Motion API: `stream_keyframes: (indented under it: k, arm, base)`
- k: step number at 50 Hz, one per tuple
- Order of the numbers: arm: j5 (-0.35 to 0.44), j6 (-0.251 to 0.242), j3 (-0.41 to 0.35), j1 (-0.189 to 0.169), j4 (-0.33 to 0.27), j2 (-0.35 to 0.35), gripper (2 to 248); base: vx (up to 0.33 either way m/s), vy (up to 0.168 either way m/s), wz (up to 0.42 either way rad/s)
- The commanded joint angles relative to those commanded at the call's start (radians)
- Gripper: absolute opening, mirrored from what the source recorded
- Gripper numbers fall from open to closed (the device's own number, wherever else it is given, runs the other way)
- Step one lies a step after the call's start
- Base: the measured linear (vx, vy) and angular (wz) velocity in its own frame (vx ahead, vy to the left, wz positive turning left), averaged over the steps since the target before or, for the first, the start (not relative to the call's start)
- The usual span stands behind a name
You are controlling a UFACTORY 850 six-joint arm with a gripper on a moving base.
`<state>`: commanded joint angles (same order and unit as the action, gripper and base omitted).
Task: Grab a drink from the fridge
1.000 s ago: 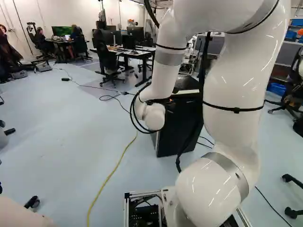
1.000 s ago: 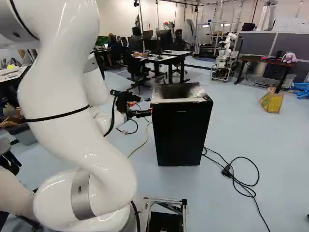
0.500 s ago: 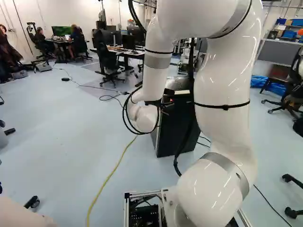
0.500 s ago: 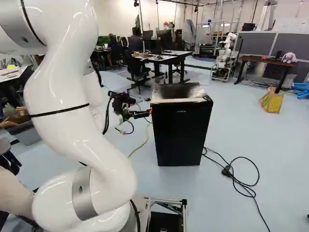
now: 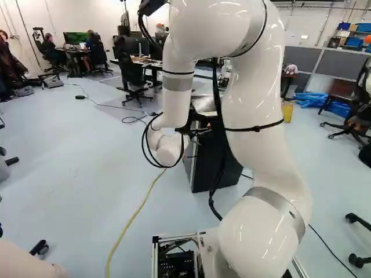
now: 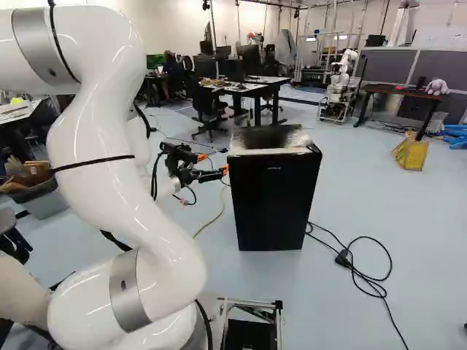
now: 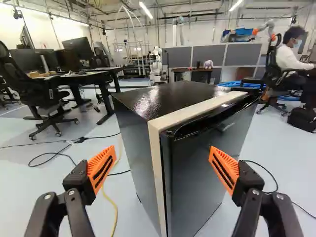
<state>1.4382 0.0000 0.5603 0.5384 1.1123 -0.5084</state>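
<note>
Orange pads point(image 7: 101, 160) on your gripper point(image 7: 162, 165) stand wide open, so a misaligned push ahead could shove the fridge point(image 6: 271, 204), centre of the right base view, askew

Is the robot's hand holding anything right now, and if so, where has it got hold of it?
Nothing is held: the hand is open, its orange pads wide apart, with the near edge of the black fridge showing between them, ungripped.

1. Bright, even light; white ceiling tubes point(image 7: 146, 11) glow above the black, box-shaped fridge point(image 7: 192, 168).
2. Glare speckles the fridge's glossy top.
3. Small highlights dot the glossy white arm point(image 6: 109, 171) beside it.
4. Soft shadow greys the pale floor point(image 7: 98, 131) near the fridge, under the black desk point(image 7: 84, 79).
</note>
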Motion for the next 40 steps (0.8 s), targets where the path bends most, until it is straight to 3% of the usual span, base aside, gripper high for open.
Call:
stream_keyframes:
  k: [25,40]
  arm:
    - [0.076,0.000,0.108,0.043,0.181,-0.098,247]
    - [0.080,0.000,0.138,0.037,0.208,-0.114,247]
  base:
    - [0.000,0.000,0.000]
    - [0.000,0.000,0.000]
